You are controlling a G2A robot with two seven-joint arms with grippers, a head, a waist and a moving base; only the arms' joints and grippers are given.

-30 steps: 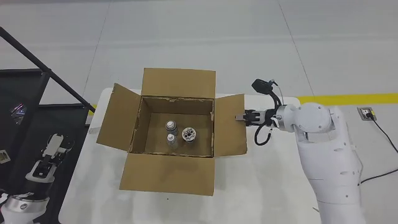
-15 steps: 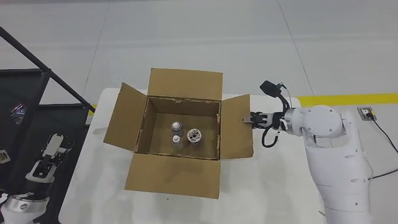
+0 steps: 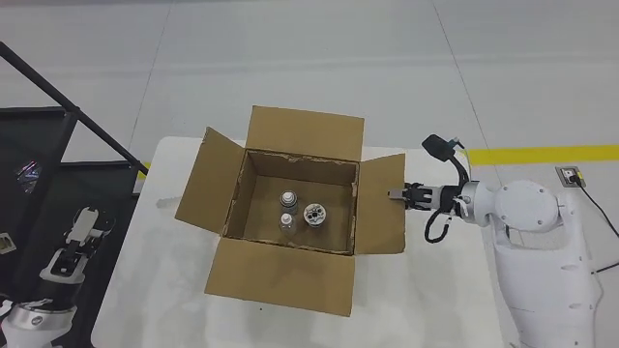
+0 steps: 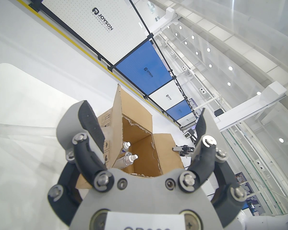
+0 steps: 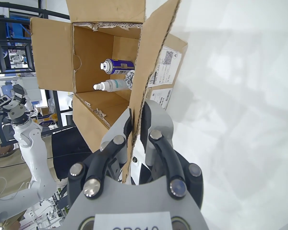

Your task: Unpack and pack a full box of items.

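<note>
Right wrist view has the right gripper (image 5: pixel 136 123) pinched narrow on the side flap (image 5: pixel 153 48) of the open box (image 5: pixel 93 44) on the bench (image 3: pixel 164 280), the left gripper (image 4: pixel 144 114) wide and empty, so a hard pull could tear the flap or topple the bottles (image 5: pixel 118 66) inside.

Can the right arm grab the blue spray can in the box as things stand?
Probably not: the right gripper is shut on the box flap, so it is occupied. The blue spray can itself sits uncovered.
</note>
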